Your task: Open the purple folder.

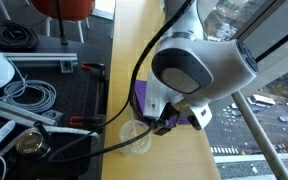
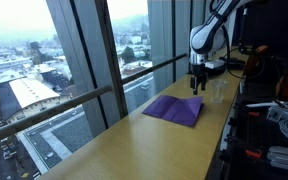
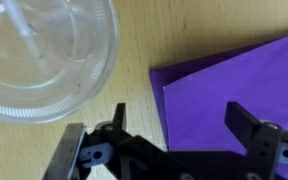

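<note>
The purple folder (image 3: 234,85) lies flat and closed on the wooden table (image 3: 134,100). It also shows in both exterior views (image 2: 174,108) (image 1: 141,96), mostly hidden behind the arm in the first. A clear plastic cup (image 3: 44,55) stands just beside the folder's corner and shows in an exterior view (image 1: 136,137). My gripper (image 3: 181,125) is open and empty. It hangs over the folder's edge nearest the cup, with one finger over bare wood and the other over the purple cover. It shows in both exterior views (image 2: 196,86) (image 1: 171,122).
A black bench with coiled cables (image 1: 29,95), a metal cup (image 1: 30,143) and other gear runs along one side of the table. Tall window panes (image 2: 84,70) border the other side. The table is long and narrow (image 2: 134,145).
</note>
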Action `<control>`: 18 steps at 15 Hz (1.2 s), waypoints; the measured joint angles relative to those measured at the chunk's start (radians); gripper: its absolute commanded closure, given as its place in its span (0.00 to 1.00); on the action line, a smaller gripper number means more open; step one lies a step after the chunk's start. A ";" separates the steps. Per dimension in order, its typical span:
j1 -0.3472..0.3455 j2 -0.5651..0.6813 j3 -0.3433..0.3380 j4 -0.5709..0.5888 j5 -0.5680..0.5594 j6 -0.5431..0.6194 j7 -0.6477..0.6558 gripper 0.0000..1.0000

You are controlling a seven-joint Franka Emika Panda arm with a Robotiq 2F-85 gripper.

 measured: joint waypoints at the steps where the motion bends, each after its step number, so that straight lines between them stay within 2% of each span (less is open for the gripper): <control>1: -0.002 0.006 0.000 0.007 0.004 -0.012 -0.004 0.00; 7: -0.009 0.055 0.004 0.053 0.015 -0.041 -0.015 0.00; 18: -0.038 0.109 0.057 0.123 0.112 -0.093 -0.051 0.00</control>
